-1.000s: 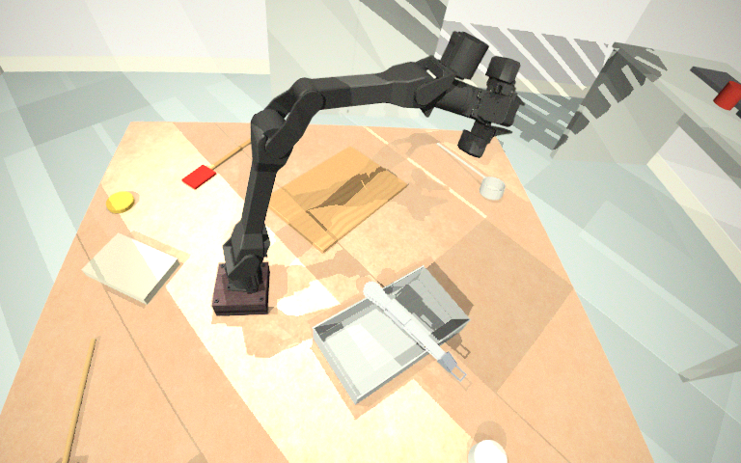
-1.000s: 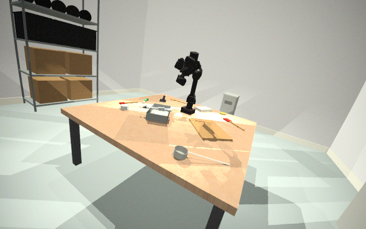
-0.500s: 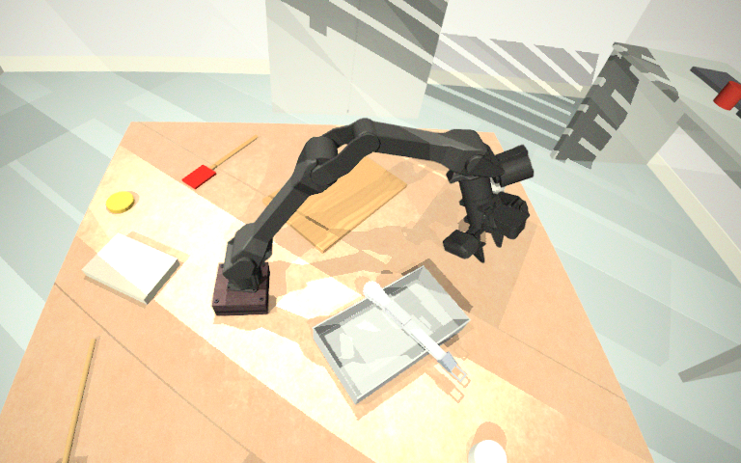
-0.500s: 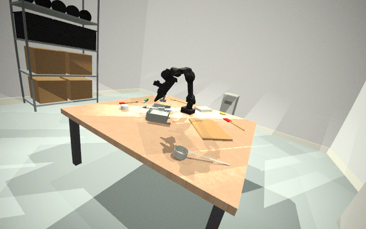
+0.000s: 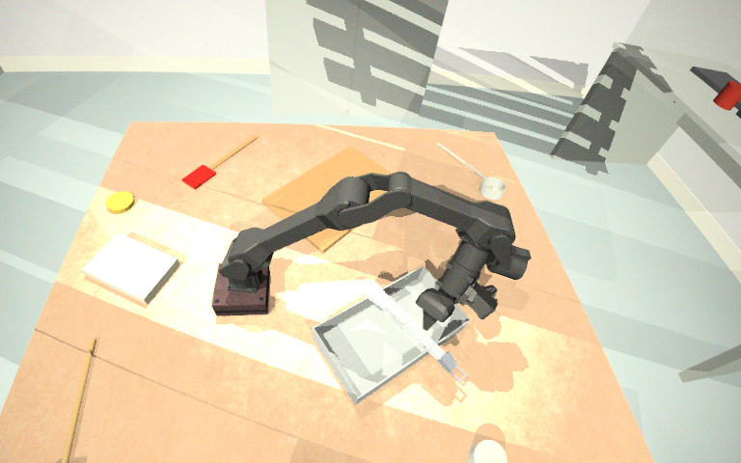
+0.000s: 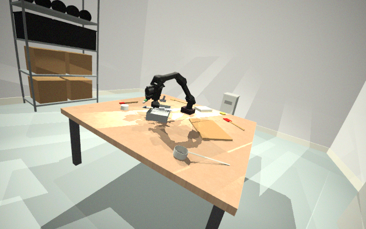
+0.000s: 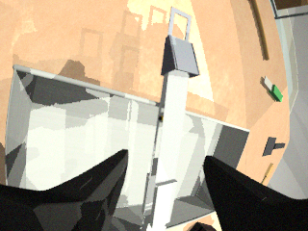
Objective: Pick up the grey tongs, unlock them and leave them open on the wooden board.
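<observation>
The grey tongs (image 5: pixel 402 325) (image 7: pixel 175 96) lie across the roasting tin (image 5: pixel 355 346) (image 6: pixel 157 117) (image 7: pixel 72 135), arms together. Their end with a grey block and a wire loop sticks out past the rim. My gripper (image 7: pixel 167 158) is open and empty, pointing down over the tin. In the wrist view the tongs run between the two spread fingers, touching neither as far as I can see. In the top view the fingers are partly hidden by the gripper body. The wooden board (image 5: pixel 300 193) (image 6: pixel 213 130) lies behind the arm, with nothing on it.
A long-handled pan (image 5: pixel 492 188) (image 6: pixel 180 152) lies at the far right in the top view. A white round pot (image 5: pixel 488 453) (image 6: pixel 124 107) stands in front of the tin. A white block (image 5: pixel 129 264), a yellow disc (image 5: pixel 120 202) and a red spatula (image 5: pixel 199 176) lie to the left.
</observation>
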